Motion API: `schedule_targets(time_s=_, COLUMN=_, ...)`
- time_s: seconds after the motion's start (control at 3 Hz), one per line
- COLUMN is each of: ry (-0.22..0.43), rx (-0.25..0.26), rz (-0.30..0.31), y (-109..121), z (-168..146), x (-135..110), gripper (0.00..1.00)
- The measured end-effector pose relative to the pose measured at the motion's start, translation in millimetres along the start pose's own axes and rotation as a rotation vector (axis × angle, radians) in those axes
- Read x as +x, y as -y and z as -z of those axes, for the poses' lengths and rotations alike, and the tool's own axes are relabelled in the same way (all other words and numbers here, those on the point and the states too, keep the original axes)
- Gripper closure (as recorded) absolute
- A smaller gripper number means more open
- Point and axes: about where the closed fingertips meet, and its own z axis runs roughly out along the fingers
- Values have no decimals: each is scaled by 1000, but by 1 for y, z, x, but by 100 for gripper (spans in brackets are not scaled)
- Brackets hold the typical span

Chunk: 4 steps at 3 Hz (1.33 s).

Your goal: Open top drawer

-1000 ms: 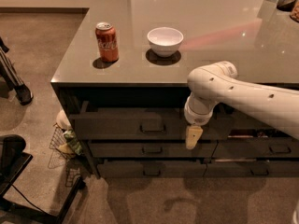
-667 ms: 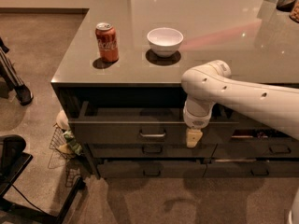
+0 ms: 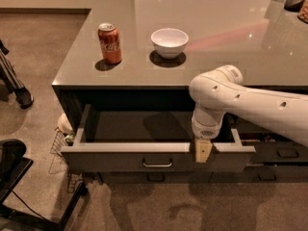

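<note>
The top drawer (image 3: 110, 159) stands pulled well out from under the counter, its dark front facing me with a small metal bar pull (image 3: 157, 164) at centre. Its inside (image 3: 139, 126) is bare and dark in shadow. My gripper (image 3: 203, 150) hangs from the white arm (image 3: 250, 102) and sits over the drawer's front rim, right of the pull. Its pale fingers reach down over the rim.
A red soda can (image 3: 109, 43) and a white bowl (image 3: 169, 42) stand on the grey counter (image 3: 231, 37). Lower drawers (image 3: 284, 154) with like pulls sit below and to the right. A wire basket (image 3: 60, 148) and black chair parts (image 3: 14, 172) are on the floor at left.
The drawer has slid out toward me from nearly shut to wide open, and my gripper has come forward with its front rim.
</note>
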Motion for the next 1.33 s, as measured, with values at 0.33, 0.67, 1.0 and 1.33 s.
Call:
schedule_targets(time_s=0.33, ry=0, rx=0, rz=0, y=-2, z=0, x=0, gripper=100)
schedule_targets(time_s=0.67, ry=0, rx=0, rz=0, y=-2, z=0, x=0, gripper=100)
schedule_targets(time_s=1.0, ry=13, rx=-2, rz=-17, y=-15, z=-4, x=0, gripper=100)
schedule_targets(time_s=1.33, ry=13, rx=-2, rz=-17, y=-15, z=-3, x=0, gripper=100)
